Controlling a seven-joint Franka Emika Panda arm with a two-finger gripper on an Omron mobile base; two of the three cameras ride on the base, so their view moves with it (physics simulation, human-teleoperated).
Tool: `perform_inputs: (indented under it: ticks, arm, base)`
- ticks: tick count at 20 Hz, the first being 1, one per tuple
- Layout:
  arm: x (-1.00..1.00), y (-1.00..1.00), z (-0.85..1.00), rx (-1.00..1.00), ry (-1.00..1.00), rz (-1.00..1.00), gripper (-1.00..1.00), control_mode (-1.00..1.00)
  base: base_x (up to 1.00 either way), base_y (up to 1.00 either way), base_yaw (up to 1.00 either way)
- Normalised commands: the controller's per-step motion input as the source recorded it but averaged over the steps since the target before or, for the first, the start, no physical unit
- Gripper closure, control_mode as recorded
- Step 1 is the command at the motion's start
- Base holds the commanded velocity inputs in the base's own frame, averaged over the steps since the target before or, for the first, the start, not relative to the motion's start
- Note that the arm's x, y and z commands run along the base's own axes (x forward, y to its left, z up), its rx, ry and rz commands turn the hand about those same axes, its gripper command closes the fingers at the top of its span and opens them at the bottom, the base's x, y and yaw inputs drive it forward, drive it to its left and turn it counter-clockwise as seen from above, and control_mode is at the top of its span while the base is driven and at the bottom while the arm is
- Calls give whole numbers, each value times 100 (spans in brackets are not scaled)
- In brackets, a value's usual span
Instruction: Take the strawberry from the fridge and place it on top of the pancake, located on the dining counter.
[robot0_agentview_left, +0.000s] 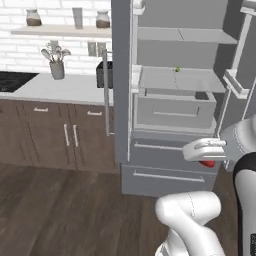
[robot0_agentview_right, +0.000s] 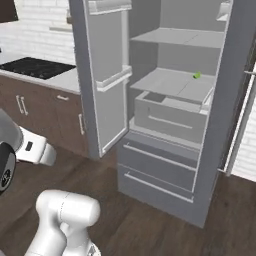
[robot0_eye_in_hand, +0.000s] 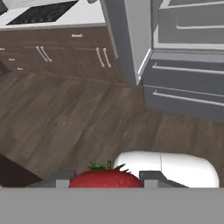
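The strawberry (robot0_eye_in_hand: 106, 178), bright red with green leaves, sits between the two dark fingertips of my gripper (robot0_eye_in_hand: 106, 180), which is shut on it. From the left base view the strawberry (robot0_agentview_left: 208, 163) peeks out red under the white hand, low in front of the fridge (robot0_agentview_left: 124, 100). The grey fridge (robot0_agentview_right: 220, 130) stands open, with light shelves, a drawer box and two bottom drawers. The pancake and the dining counter are out of view.
A small green item (robot0_agentview_left: 177, 69) (robot0_agentview_right: 197, 75) lies on the middle fridge shelf. The open left fridge door (robot0_agentview_right: 107, 75) juts toward the brown cabinets (robot0_agentview_left: 65, 135). A kitchen counter holds a utensil holder (robot0_agentview_left: 56, 67) and a black stove (robot0_agentview_right: 35, 66). Wooden floor (robot0_eye_in_hand: 65, 118) spreads below.
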Motion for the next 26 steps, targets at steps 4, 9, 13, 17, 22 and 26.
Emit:
perform_inputs:
  ticks: [4, 9, 13, 17, 22, 26]
  arm:
    - [0, 0, 0, 0, 0, 0, 100, 100]
    - [0, 0, 0, 0, 0, 0, 100, 100]
    - [0, 0, 0, 0, 0, 0, 100, 100]
    - [0, 0, 0, 0, 0, 0, 100, 100]
    - [0, 0, 0, 0, 0, 0, 100, 100]
    - [0, 0, 0, 0, 0, 0, 100, 100]
  base:
    - [-64, 9, 59]
    - [-64, 12, 61]
    - [-66, 2, 63]
    - [-65, 11, 62]
    - [-55, 29, 62]
    - [-59, 52, 55]
